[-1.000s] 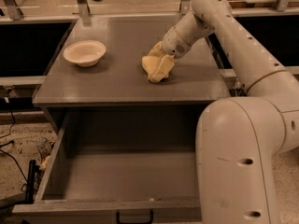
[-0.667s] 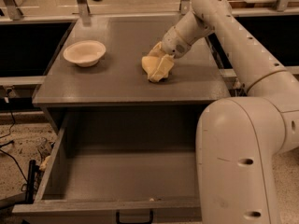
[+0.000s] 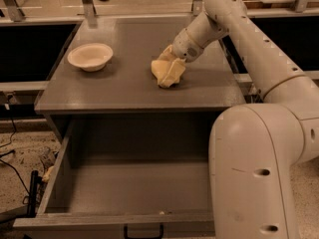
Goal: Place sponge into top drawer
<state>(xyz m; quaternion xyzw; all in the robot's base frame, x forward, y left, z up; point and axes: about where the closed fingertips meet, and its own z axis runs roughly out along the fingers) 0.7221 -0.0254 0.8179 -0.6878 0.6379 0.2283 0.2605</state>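
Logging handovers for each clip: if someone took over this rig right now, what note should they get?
Gripper: down at the sponge; a firm grasp cannot be confirmed.
Sponge: on the countertop, right of the bowl and apart from it.
Top drawer: pulled open below the countertop's front edge; the sponge is not in it.
Done: drawer open, gripper at the sponge.
Left: secure the sponge, lift it, carry it over the drawer and release it inside.
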